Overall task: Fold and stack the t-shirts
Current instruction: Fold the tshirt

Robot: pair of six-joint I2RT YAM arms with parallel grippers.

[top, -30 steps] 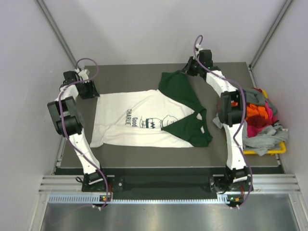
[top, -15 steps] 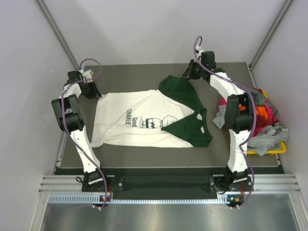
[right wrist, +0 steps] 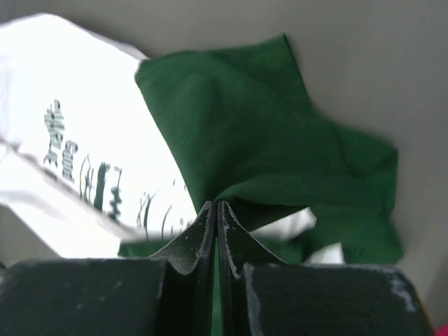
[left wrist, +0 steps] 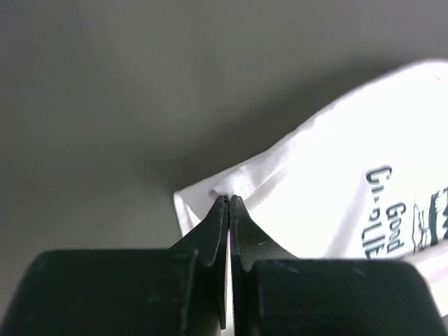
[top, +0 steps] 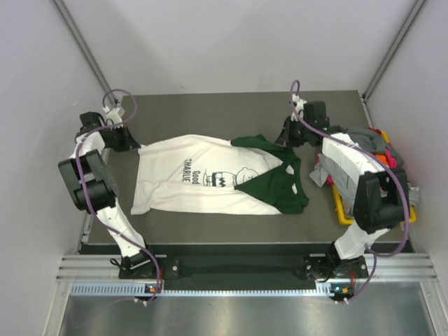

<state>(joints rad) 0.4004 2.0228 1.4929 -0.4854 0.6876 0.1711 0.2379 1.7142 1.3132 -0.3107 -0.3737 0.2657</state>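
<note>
**Operator:** What does the top view give me?

**Spotter:** You have one white tee on the dark, matte table, its far edge held up by both grippers. Its long axis runs left to right. The hem is at the left and the dark green shoulders and sleeves are at the right, so the black print lies sideways for you. The cloth is soft, and it is bunched a little at the green part. The left gripper is at the far left corner of the hem. The right gripper is at the far green sleeve. You have bare table behind the tee, and only a narrow strip before it at the near edge. At the right edge a yellow bin holds a pile of grey, orange and pink tees, partly under the right arm.

**Operator:** And the left wrist?

**Spotter:** You see the left gripper with its two black fingers pressed together, clamped on a folded white corner of the tee. The cloth rises to a small peak at the tips. The word "Good" shows at the right. To the left of the corner the table is bare.

**Operator:** The right wrist?

**Spotter:** The right gripper pinches an edge of the green cloth between its closed fingers. The sleeve spreads away from the tips in smooth, matte folds. The white printed part of the tee is at the left, and grey table lies beyond.
</note>
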